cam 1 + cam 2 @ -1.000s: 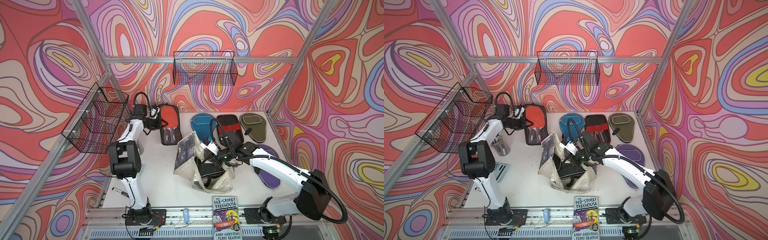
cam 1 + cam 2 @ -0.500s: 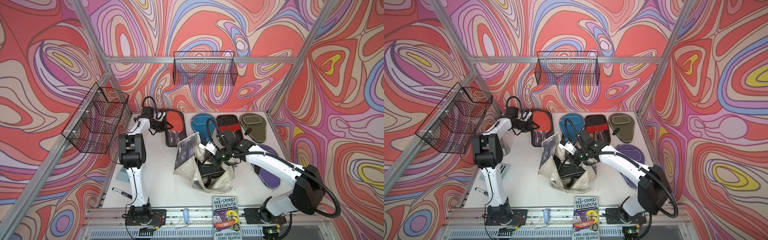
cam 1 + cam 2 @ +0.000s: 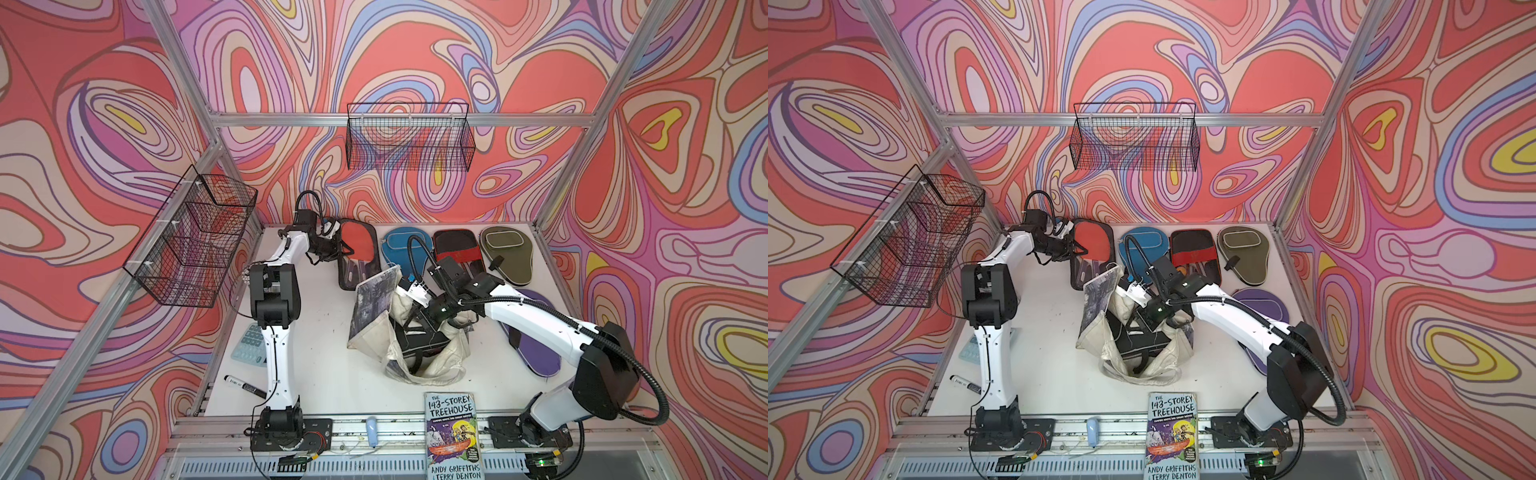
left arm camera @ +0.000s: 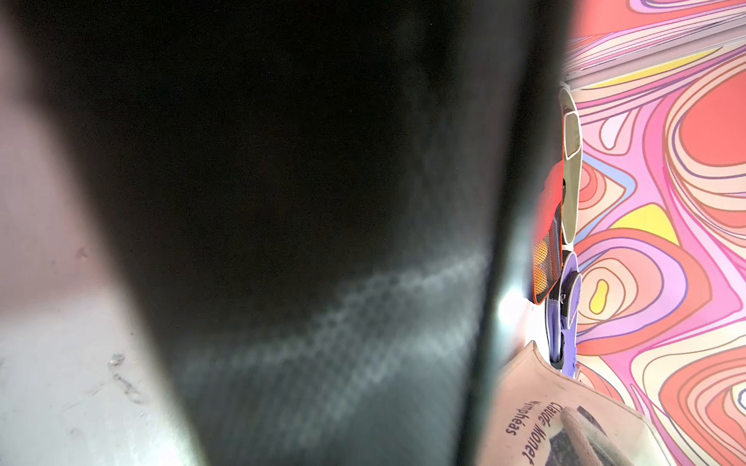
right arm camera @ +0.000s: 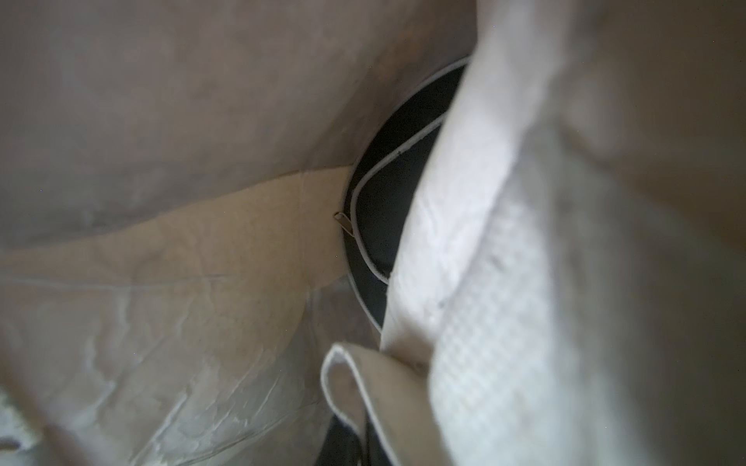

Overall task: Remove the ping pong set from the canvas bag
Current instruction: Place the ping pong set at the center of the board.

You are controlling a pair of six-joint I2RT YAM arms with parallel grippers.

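left gripper (image 3: 336, 249) clamped on red paddle pack (image 3: 358, 240), shifted rightward, right gripper (image 3: 417, 318) still closed inside canvas bag (image 3: 436, 365)

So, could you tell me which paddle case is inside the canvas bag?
The black case, in the canvas bag's open mouth; the blue, olive and purple ones lie out on the table.

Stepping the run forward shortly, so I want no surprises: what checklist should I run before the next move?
1. Left gripper on the red-paddle pack: ok, clamped on its edge.
2. Pack lying flat beside the blue case: cannot tell.
3. Right gripper inside the canvas bag: ok, shut.
4. What the right gripper holds: cannot tell.
5. Bag emptied: not ok, a black case is inside.
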